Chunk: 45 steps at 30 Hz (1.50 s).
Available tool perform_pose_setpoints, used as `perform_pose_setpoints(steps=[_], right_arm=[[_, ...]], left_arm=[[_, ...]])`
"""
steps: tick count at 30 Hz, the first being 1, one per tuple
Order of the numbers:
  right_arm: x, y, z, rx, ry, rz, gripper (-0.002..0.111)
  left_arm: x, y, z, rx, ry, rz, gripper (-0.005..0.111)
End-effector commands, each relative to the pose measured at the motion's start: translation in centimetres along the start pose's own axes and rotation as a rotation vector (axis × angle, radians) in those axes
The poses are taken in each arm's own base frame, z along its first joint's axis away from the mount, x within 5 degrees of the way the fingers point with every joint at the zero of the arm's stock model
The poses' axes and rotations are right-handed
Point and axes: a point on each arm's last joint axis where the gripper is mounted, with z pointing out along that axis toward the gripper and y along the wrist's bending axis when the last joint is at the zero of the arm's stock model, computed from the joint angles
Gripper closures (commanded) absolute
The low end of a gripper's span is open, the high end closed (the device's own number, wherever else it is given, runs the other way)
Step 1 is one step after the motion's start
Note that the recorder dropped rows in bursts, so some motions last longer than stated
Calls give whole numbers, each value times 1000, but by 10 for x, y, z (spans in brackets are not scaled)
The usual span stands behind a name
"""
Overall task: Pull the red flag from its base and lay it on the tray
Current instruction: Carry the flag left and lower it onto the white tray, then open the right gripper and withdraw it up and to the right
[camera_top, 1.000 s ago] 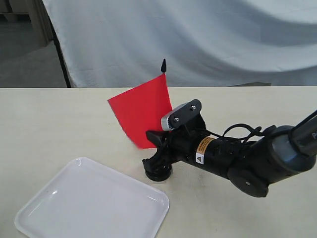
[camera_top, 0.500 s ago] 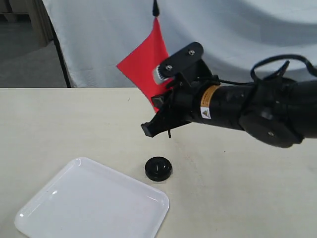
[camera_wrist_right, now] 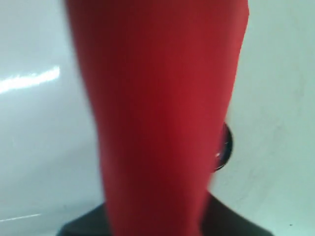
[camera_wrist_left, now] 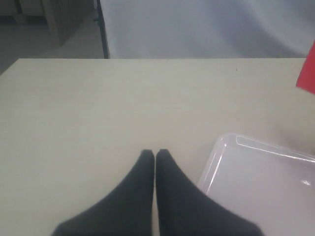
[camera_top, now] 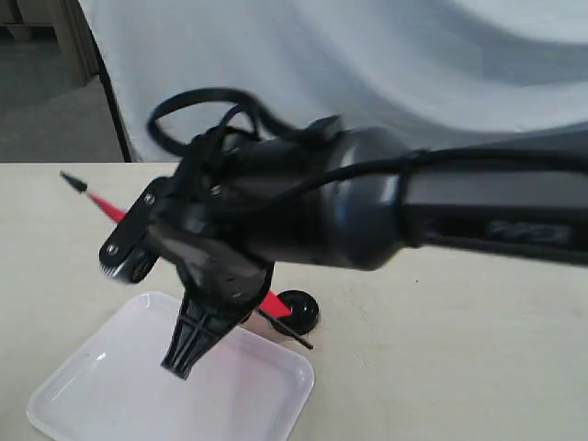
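My right gripper points down over the white tray, shut on the red flag. The flag's black stick lies tilted across the arm, its pointed tip at far left and its bare end above the tray's near corner. In the right wrist view the red cloth fills the middle and hides the jaws; only dark fingers show below it. The round black base stands on the table beside the tray, with nothing in it. My left gripper is shut and holds nothing, well above the table next to the tray.
A white cloth backdrop hangs behind the beige table. A dark pole stands at the back left. The right arm's thick body and cables hang over the middle of the table.
The right arm has swung left from above the base to over the tray. The flag has tipped from upright to nearly flat, tip pointing left.
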Motion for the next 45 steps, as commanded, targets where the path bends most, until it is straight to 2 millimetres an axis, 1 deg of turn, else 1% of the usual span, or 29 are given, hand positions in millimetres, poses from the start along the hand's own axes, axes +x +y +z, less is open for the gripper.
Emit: perform_pose_setpoints(steps=[1,2,3,4,5,7,10,17,19,22,24,25,27,30,32,38,41,42,43,45], right_arm=[[-15,23,44,-83,200,-114,109],[-16,25,51,-84,224,-125,109],[-20,31,69,-84,278,-134,109],[-21,33,74,-84,293,-137,109],[-22,38,85,-107,334,-149,109],[-23,45,96,-140,365,-166,109],[-25,47,101,-151,367,-151,109],[-26,47,101,-150,354,-135,107],[-27,47,101,-150,348,-134,95],[-28,46,100,-149,332,-132,67],[-30,45,98,-148,318,-130,50],[-30,45,97,-148,314,-129,43],[-32,43,93,-147,303,-126,37],[-35,39,82,-141,276,-107,37],[-39,35,72,-148,238,-92,37],[-49,21,33,-157,115,-52,38],[-52,14,15,-150,69,-33,43],[-52,12,10,-148,59,-18,49],[-53,10,4,-146,43,-7,58],[-54,7,-5,-143,19,5,85]], left_arm=[[0,0,0,4,-3,-8,105],[0,0,0,4,-3,-8,105],[0,0,0,4,-3,-8,105],[0,0,0,4,-3,-8,105],[0,0,0,4,-3,-8,105],[0,0,0,4,-3,-8,105],[0,0,0,4,-3,-8,105],[0,0,0,4,-3,-8,105],[0,0,0,4,-3,-8,105],[0,0,0,4,-3,-8,105],[0,0,0,4,-3,-8,105],[0,0,0,4,-3,-8,105],[0,0,0,4,-3,-8,105],[0,0,0,4,-3,-8,105],[0,0,0,4,-3,-8,105],[0,0,0,4,-3,-8,105],[0,0,0,4,-3,-8,105],[0,0,0,4,-3,-8,105],[0,0,0,4,-3,-8,105],[0,0,0,4,-3,-8,105]])
